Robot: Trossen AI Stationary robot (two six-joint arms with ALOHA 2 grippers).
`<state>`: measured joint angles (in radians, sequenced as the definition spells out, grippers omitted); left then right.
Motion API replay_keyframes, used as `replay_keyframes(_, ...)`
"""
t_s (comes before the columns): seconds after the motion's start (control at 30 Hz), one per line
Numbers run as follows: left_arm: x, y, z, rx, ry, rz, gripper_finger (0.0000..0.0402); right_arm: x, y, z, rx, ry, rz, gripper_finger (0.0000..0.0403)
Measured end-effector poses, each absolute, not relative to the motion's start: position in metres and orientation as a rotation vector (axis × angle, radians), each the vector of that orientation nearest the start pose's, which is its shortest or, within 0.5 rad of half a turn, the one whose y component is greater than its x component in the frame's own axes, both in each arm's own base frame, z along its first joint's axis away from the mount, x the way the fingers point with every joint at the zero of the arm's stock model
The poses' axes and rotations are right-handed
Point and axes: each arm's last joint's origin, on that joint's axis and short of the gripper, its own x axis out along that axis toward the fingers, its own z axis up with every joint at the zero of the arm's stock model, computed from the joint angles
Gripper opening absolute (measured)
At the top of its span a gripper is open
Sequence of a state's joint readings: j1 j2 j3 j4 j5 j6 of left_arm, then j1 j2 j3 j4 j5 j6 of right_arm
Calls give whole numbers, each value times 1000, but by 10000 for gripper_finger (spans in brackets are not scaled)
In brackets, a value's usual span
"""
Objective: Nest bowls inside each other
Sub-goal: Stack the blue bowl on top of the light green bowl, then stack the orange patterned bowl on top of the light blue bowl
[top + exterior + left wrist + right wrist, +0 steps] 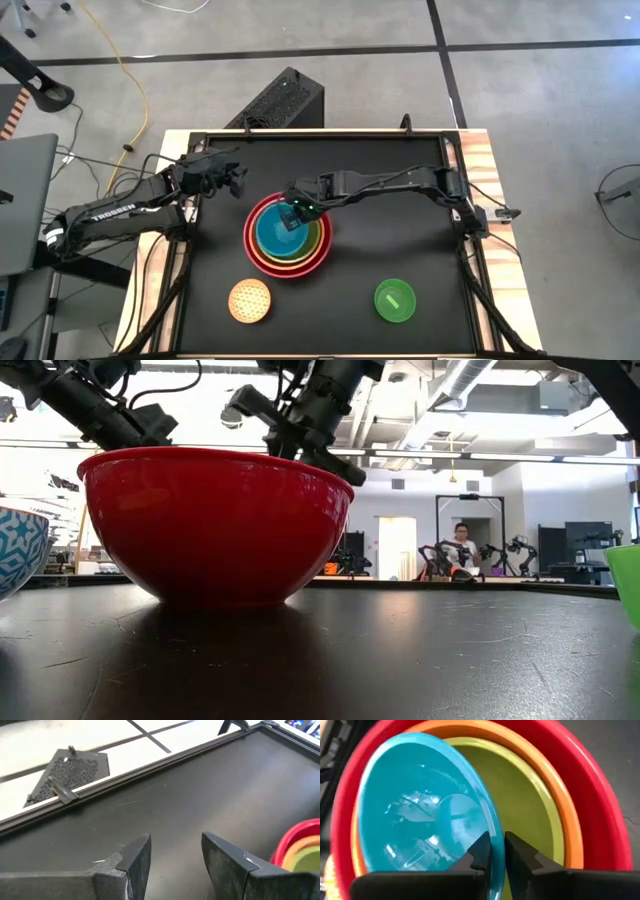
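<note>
A big red bowl (287,262) stands mid-table with an orange bowl (258,252) and a lime-yellow bowl (312,238) nested in it. A teal bowl (272,232) sits tilted inside the lime one (530,805). My right gripper (293,212) reaches into the stack from the right and is shut on the teal bowl (420,805). My left gripper (175,855) hangs open over bare table, left of and beyond the stack (235,180). A small pale yellow bowl (250,301) and a small green bowl (394,301) stand apart near the front edge. My right gripper pinches the teal bowl's rim (496,827) between its two fingers, one finger inside the bowl and one outside. The fingers slant down from above and from the table's right. The bowl sits tilted, its held side raised, its lower part inside the lime-yellow bowl.
The black table top (400,200) is framed by a raised rail (150,767). Free surface lies right of the stack and between the two small bowls. In the low view the red bowl (215,525) hides the nested ones; a person sits far off in the room.
</note>
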<state>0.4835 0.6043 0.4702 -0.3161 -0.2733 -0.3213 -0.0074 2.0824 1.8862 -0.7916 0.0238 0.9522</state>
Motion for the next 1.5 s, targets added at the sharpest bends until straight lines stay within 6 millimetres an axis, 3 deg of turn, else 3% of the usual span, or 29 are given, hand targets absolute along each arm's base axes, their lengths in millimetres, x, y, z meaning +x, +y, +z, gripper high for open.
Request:
replay_keyframes(0.4,120,72,239,-313,351,801,165,452,-8,264,869,909,-520,132)
replay_keyframes(0.7,120,72,239,-313,351,801,165,445,-9,264,844,1017,-494,166)
replay_keyframes(0.9,120,72,239,-329,343,808,165,438,-11,284,818,1085,-445,168)
replay_keyframes(1.23,120,72,239,-390,317,823,165,406,-7,347,635,1233,-388,154)
replay_keyframes(1.4,120,72,239,-448,291,836,165,395,2,356,496,1293,-388,142)
replay_keyframes(1.5,120,72,239,-486,275,843,165,386,18,366,415,1307,-214,135)
